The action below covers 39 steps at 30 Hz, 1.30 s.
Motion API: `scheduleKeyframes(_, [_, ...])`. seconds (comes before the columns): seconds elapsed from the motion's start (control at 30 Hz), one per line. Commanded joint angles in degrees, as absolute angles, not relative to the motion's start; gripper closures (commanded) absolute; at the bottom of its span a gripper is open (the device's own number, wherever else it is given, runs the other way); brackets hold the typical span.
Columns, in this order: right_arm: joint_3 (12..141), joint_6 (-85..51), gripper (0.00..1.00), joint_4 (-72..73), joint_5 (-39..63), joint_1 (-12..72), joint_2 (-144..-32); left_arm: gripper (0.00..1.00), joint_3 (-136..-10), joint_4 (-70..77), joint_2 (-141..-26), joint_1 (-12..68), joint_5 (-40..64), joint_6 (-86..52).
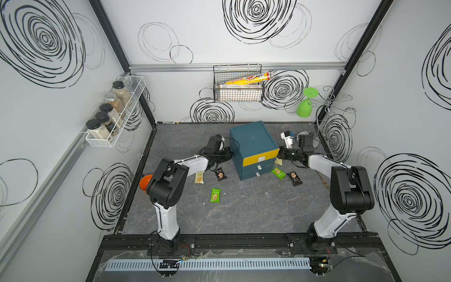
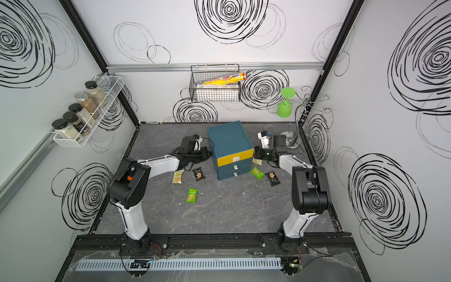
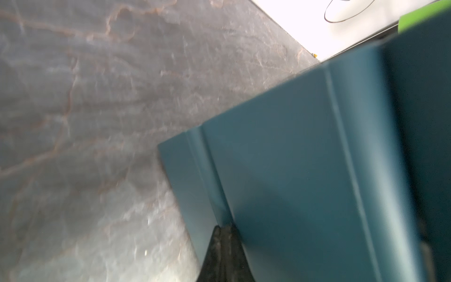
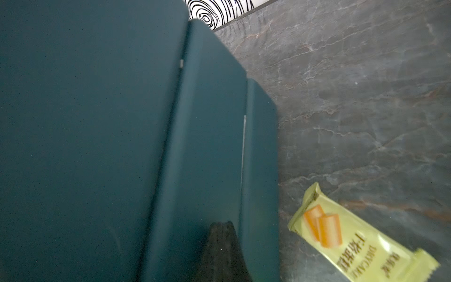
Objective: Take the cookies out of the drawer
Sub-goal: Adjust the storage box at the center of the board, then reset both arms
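Left gripper [image 3: 223,229], right gripper [image 4: 222,225] closed, empty; cookies [image 1: 215,195]: flat black, green, cream packets.

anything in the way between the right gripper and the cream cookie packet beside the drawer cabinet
Nothing visible. The cream packet lies flat on bare table next to the cabinet, and the shut right gripper sits at the cabinet's side wall just above it, with open space between.

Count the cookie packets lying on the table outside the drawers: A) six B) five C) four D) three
A: the left cream packet, left black packet and left green packet lie on one side of the cabinet; the right cream packet, right green packet and right black packet lie on the other.
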State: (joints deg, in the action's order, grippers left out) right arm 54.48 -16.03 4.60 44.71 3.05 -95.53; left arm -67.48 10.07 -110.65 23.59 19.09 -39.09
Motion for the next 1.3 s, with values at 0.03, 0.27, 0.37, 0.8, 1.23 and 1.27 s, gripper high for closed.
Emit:
scheduleKeyframes(0.03, [51.97, -14.23, 1.00, 2.59, 45.53, 4.49, -92.13, 1.00, -71.86, 10.93, -112.80, 23.98, 21.77, -35.58])
scheduleKeyframes(0.27, [52.59, -13.28, 1.00, 1.36, 42.65, 4.05, -92.20, 1.00, -68.75, 11.86, -110.59, 23.60, 21.52, -35.42])
scheduleKeyframes(0.37, [54.70, -13.54, 1.00, 1.29, 41.84, 3.49, -92.37, 1.00, -66.36, 11.73, -107.90, 22.40, 20.86, -35.33])
scheduleKeyframes(0.8, [57.52, -9.75, 0.63, -2.13, 21.30, 1.08, -77.63, 0.01, -61.86, 8.68, -83.63, 13.48, 15.32, -27.32])
scheduleKeyframes(1.23, [17.61, -5.45, 0.00, 42.78, 3.83, 1.21, -48.77, 0.01, -28.79, 32.34, -57.24, 0.53, 0.71, -20.87])
scheduleKeyframes(1.27, [15.23, -4.87, 0.00, 47.03, 1.78, 1.20, -49.46, 0.01, -24.09, 38.86, -56.17, -0.55, -1.73, -20.74])
